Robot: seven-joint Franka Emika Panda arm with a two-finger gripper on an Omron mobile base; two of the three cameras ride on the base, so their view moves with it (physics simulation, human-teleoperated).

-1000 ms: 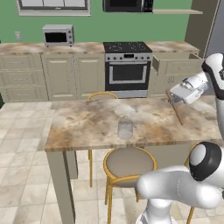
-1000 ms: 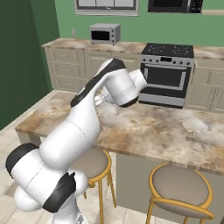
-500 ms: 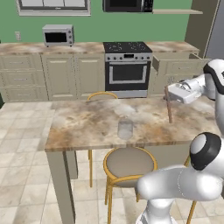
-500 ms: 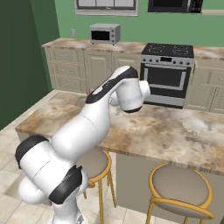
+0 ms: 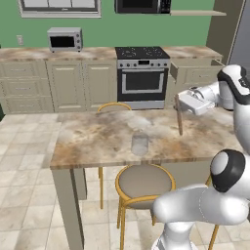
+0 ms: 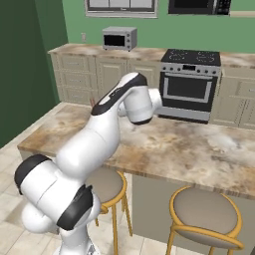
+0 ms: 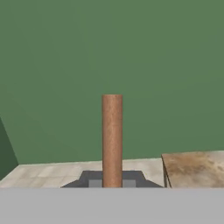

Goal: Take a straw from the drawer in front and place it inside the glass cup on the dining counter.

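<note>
One straw (image 5: 179, 122), clamped in the gripper (image 5: 181, 104): jaws closed tight on its top end, the stick hanging roughly upright over the right part of the counter (image 5: 93, 141). Its lower tip looks just above the marbled top, or maybe touching it; can't tell. The cup (image 5: 139, 144) stands near the front edge of the counter, left of the straw and well apart from it. The drawer (image 5: 195, 65) stands pulled open behind the arm, beside the stove (image 5: 142, 78).

Risks, as I judge them:
- Thin stick held at one end only. A fast swing could pivot it in the jaws, so the tip misses the cup mouth.
- Low tip could drag on the stone during the traverse and twist loose.
- Clear cup, small opening; coming in at a slant could knock the rim and tip it toward the front edge.
- Releasing too high may let the straw bounce out.

Hard to make out:
- Hand view looks along the straw (image 7: 112, 140) at green wall; fingertips sit at the bottom edge, contact itself unclear.
- Right base view: the arm's own bulk covers the gripper and straw.
- Cup outline is faint against the marble.
</note>
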